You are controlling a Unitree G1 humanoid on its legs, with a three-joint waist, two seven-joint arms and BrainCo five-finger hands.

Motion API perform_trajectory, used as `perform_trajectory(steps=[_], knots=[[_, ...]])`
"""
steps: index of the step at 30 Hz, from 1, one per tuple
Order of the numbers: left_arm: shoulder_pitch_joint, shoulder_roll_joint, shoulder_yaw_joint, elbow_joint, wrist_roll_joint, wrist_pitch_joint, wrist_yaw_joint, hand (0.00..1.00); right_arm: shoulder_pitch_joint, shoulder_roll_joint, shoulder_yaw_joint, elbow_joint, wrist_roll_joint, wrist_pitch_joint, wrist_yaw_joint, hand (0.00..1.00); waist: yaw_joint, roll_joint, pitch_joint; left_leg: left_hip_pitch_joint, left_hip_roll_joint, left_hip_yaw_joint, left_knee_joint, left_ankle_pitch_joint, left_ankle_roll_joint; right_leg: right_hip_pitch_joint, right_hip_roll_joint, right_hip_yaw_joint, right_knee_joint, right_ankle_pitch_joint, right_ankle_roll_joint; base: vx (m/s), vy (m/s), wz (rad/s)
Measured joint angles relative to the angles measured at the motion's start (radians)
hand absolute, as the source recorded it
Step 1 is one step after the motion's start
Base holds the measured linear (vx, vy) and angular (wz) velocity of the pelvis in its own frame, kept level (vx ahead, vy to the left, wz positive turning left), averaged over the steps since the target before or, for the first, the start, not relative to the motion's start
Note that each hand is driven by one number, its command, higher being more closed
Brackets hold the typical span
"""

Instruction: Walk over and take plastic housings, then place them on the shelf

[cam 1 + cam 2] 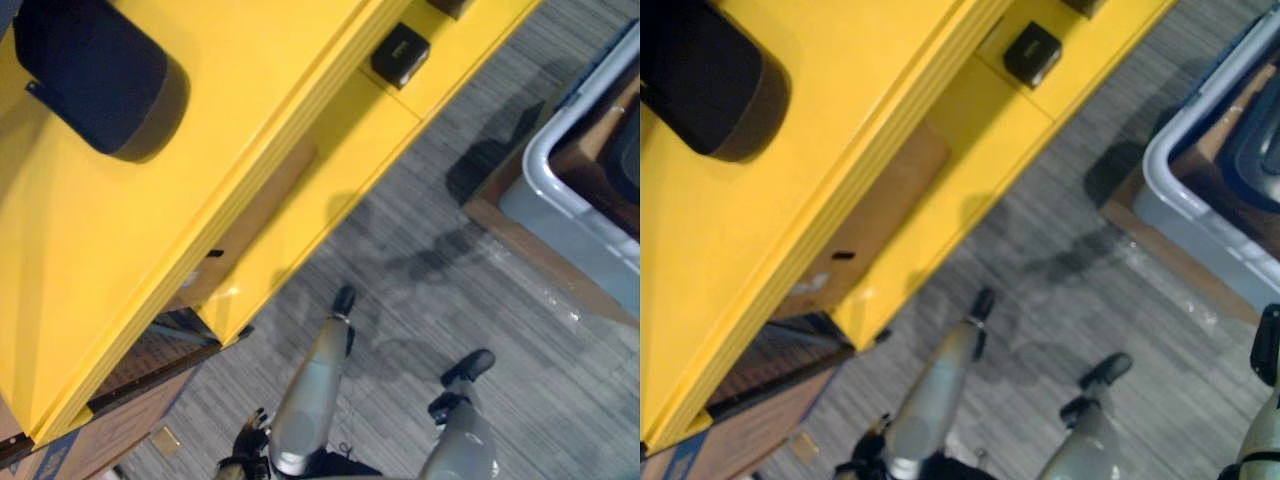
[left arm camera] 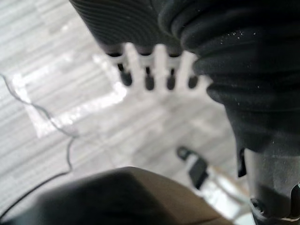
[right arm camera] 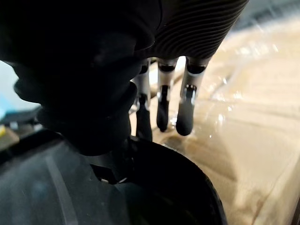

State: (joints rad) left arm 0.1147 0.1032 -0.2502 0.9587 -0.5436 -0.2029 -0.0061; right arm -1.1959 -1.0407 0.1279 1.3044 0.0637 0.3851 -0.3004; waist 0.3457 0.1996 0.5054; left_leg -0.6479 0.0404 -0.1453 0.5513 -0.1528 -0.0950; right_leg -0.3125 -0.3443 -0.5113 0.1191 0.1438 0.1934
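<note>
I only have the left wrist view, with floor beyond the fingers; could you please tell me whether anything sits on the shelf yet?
Observer: Yes, a dark rounded housing lies on the top level of the yellow shelf.
Operator: Thanks. Anything lower down?
Observer: A small black box sits on a lower level.
Operator: Is the right hand holding anything?
Observer: No, the right hand hangs with straight fingers above a brown wrapped surface.

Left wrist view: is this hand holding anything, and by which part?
Nothing. The left hand hangs with silver, dark-tipped fingers straight above the grey carpet floor.
</note>
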Motion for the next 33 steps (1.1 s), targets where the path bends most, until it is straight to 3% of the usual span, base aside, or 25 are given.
perform_trajectory(steps=[4, 8, 11, 15, 18, 19, 22, 24, 28, 33], knots=[[0.0, 0.01, 0.001, -0.02, -0.007, -0.013, -0.004, 0.0, -0.01, -0.001, 0.034, -0.001, -0.039, 0.049, 0.022, 1.0, 0.007, -0.001, 0.0, -0.003, 0.0, -0.008, 0.001, 0.0, 0.0, 0.005, 0.004, -0.008, -0.005, 0.001, 0.0, -0.03, -0.018, 0.06], [0.001, 0.011, 0.002, -0.05, -0.006, -0.029, -0.004, 0.0, -0.009, 0.002, 0.033, 0.0, -0.065, 0.057, 0.025, 1.0, 0.01, -0.001, -0.001, -0.001, 0.002, -0.012, 0.0, 0.0, 0.0, 0.016, 0.01, -0.012, -0.016, 0.011, 0.004, -0.02, -0.014, 0.02], [0.003, 0.013, 0.003, -0.084, -0.005, -0.057, 0.0, 0.0, -0.005, 0.021, 0.031, 0.001, -0.081, 0.042, 0.011, 1.0, 0.007, -0.006, -0.016, 0.0, 0.003, -0.012, -0.001, 0.001, 0.0, 0.021, 0.013, -0.013, -0.028, 0.018, 0.003, -0.02, -0.009, 0.01], [0.004, 0.033, 0.005, -0.136, -0.005, -0.091, 0.024, 0.0, 0.021, 0.078, 0.031, 0.003, -0.101, -0.015, -0.073, 1.0, -0.005, -0.015, -0.032, 0.021, 0.01, -0.01, -0.005, 0.001, 0.0, 0.044, 0.017, -0.014, -0.039, 0.023, 0.002, -0.01, -0.003, -0.01], [0.004, 0.05, 0.024, -0.166, 0.009, -0.099, 0.059, 0.0, 0.053, 0.104, 0.031, -0.007, -0.133, -0.067, -0.114, 1.0, -0.013, -0.041, -0.041, 0.037, 0.013, -0.008, -0.012, 0.001, 0.0, 0.059, 0.02, -0.013, -0.045, 0.024, 0.0, -0.04, -0.01, -0.01], [0.004, 0.051, 0.045, -0.167, 0.029, -0.1, 0.081, 0.0, 0.079, 0.118, 0.031, -0.023, -0.146, -0.089, -0.127, 1.0, -0.021, -0.061, -0.045, 0.052, 0.013, -0.005, -0.02, 0.001, -0.001, 0.071, 0.02, -0.013, -0.049, 0.024, 0.0, -0.03, -0.01, -0.04], [0.004, 0.07, 0.077, -0.186, 0.157, -0.097, 0.162, 0.0, 0.138, 0.147, 0.031, -0.072, -0.179, -0.155, -0.163, 1.0, -0.04, -0.109, -0.056, 0.072, 0.022, 0.008, -0.024, 0.001, -0.001, 0.089, 0.028, -0.009, -0.058, 0.027, -0.005, -0.03, -0.009, -0.08], [-0.001, 0.099, 0.113, -0.197, 0.275, -0.08, 0.254, 0.0, 0.184, 0.181, 0.031, -0.117, -0.195, -0.19, -0.2, 1.0, -0.065, -0.148, -0.057, 0.094, 0.037, 0.022, -0.026, -0.002, -0.004, 0.102, 0.039, -0.005, -0.062, 0.032, -0.019, -0.06, -0.013, -0.19], [-0.051, 0.158, 0.185, -0.187, 0.422, -0.023, 0.43, 0.0, 0.271, 0.229, 0.032, -0.207, -0.195, -0.218, -0.254, 1.0, -0.093, -0.209, -0.058, 0.126, 0.068, 0.054, -0.035, -0.009, -0.01, 0.106, 0.06, 0.021, -0.065, 0.017, -0.059, -0.08, -0.013, -0.28], [-0.141, 0.236, 0.251, -0.181, 0.565, 0.025, 0.549, 0.0, 0.352, 0.284, 0.034, -0.307, -0.196, -0.233, -0.324, 1.0, -0.139, -0.26, -0.06, 0.177, 0.098, 0.089, -0.068, 0.0, -0.024, 0.115, 0.081, 0.055, -0.077, 0.021, -0.086, -0.06, -0.016, -0.26]])
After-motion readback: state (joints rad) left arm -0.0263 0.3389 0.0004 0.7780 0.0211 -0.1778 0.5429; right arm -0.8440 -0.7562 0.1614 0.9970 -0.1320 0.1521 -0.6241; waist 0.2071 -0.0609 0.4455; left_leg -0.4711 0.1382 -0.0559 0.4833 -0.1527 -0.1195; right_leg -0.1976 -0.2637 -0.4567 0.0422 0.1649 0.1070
